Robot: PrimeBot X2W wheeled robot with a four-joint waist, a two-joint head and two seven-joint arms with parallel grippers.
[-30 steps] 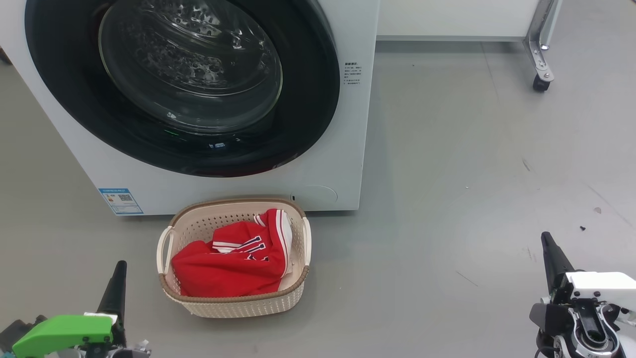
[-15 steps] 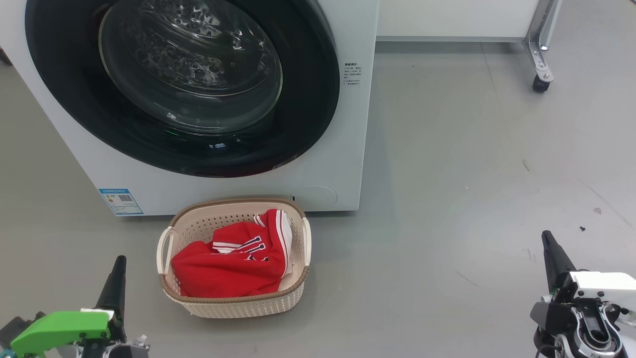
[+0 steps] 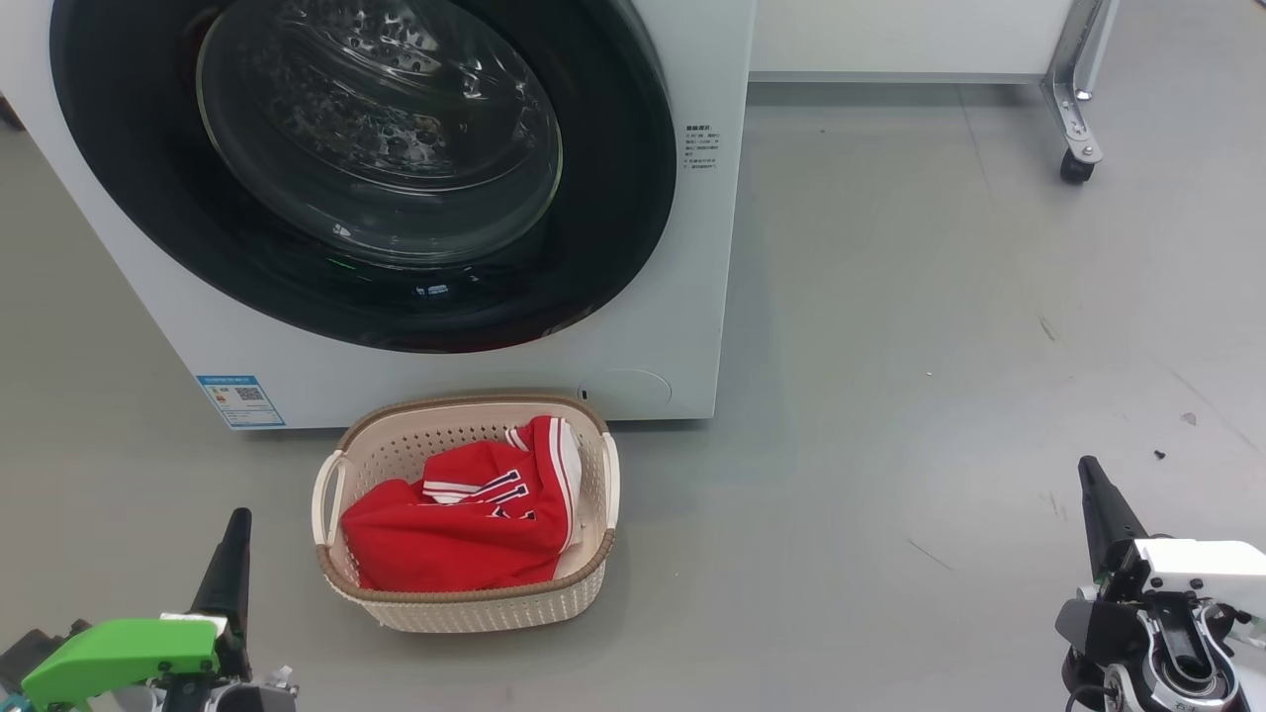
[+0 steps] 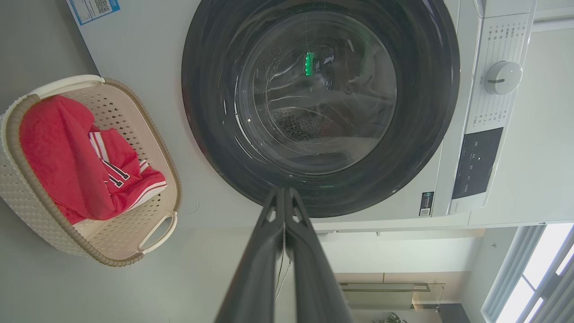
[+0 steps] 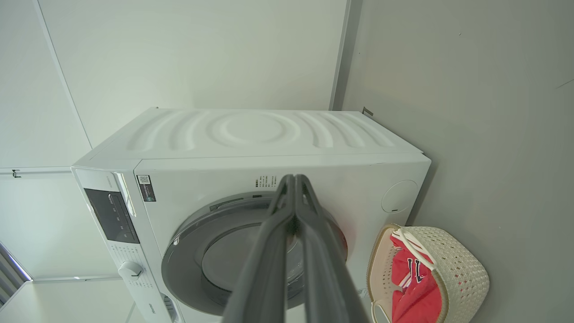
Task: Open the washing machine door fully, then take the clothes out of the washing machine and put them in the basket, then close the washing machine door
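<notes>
Since the washing machine door (image 3: 376, 148) lies flush against the white front of the washing machine (image 3: 682, 326), with no gap visible along its black rim, the closing step looks done. No red shows through the glass, so I judge the drum emptied. The door's round face points straight out at the robot.

The clothes (image 3: 455, 534) lie crumpled in the basket (image 3: 475, 598), which stands on the floor (image 3: 890, 396) just in front of the machine's lower edge. The basket's long axis runs left to right, parallel to the machine's front. The heap spreads along it, with striped trim turned up toward the right rear corner.

All 3 steps appear complete. The next move calls for little more than checking that the latch has caught.

The left gripper (image 3: 239, 524) and right gripper (image 3: 1088, 475) both have their fingers pressed together on nothing. Each hangs low on its own side of the basket, well apart from it.
</notes>
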